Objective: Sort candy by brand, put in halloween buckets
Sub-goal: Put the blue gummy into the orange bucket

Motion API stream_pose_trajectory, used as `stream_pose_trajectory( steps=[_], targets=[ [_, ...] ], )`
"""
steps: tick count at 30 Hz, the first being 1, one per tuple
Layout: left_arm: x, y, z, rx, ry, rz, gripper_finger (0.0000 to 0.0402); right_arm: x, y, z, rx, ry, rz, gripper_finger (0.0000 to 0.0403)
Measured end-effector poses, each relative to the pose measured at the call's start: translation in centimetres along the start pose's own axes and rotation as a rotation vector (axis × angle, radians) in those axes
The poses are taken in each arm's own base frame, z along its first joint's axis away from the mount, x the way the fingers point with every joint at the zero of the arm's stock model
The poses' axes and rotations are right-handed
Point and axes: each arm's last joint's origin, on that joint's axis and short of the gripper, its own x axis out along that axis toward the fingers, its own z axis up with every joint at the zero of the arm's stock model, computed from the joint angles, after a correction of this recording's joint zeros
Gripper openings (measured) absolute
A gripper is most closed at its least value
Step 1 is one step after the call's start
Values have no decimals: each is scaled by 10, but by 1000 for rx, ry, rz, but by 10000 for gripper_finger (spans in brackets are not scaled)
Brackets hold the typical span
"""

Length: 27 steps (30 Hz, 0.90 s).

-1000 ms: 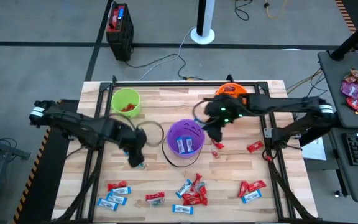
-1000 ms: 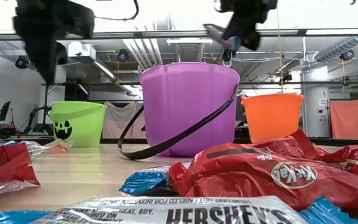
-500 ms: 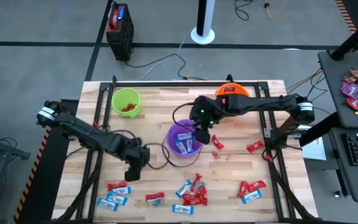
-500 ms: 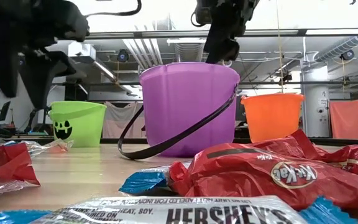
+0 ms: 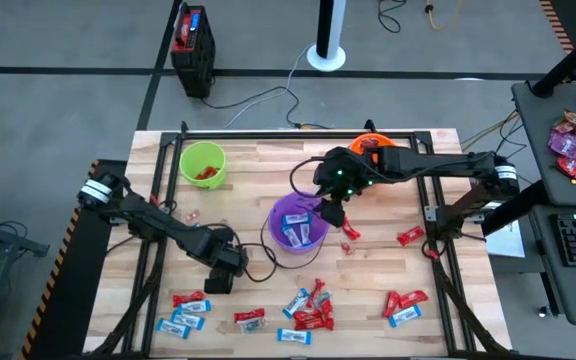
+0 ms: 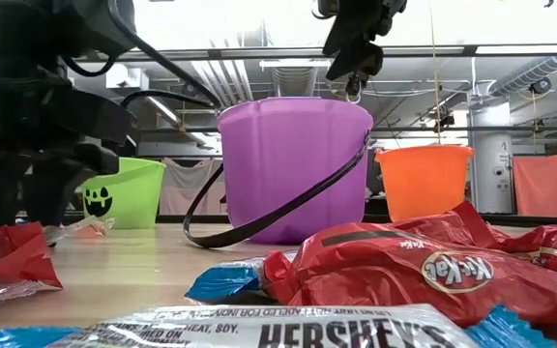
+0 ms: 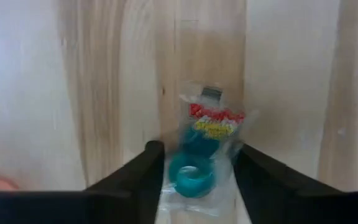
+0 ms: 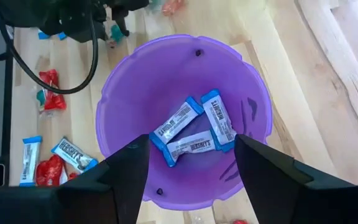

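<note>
Three halloween buckets stand on the wooden table: lime green with red candy inside, purple and orange. My right gripper hangs open and empty over the purple bucket, which holds three blue-and-white bars. My left gripper is low at the table, left of the purple bucket. It is open, with a finger on each side of a clear-wrapped blue ring candy lying flat on the wood. More red and blue-white candy lies along the near edge. My left gripper comes from above, pointing down, with one finger on each side of the ring candy's clear wrapper. I cannot tell whether the fingers touch the wrapper. The candy lies flat on the table.
Loose candy lies near the front left and at the right. One red piece sits beside the purple bucket. The purple bucket's black handle droops to the table. A black and red box stands on the floor beyond the table.
My right gripper held a blue-and-white candy above the purple bucket, opened and let it go. It now hangs empty there. My left gripper has moved toward the near edge and come down to table level around the ring candy.
</note>
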Motion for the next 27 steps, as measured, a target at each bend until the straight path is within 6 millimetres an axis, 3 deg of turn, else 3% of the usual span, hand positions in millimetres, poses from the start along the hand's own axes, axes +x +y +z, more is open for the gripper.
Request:
stream_pose_trajectory(
  steps=[4,7,10,20,23,27],
  targets=[
    [-9,2,2,-17,-54,21,76,-2,0,0,0,-6,-7,226],
    [-28,4,6,-67,-106,10,16,-4,0,0,-10,-18,-5,226],
    [-58,8,13,-120,-177,16,21,-4,1,3,-18,-44,0,226],
    [-221,52,47,-284,-842,347,11,7,13,25,-214,-426,111,226],
    [-248,63,53,-292,-939,383,8,0,20,37,-255,-598,128,226],
    [-260,66,55,-296,-990,389,7,-15,25,51,-276,-818,51,226]
  ],
)
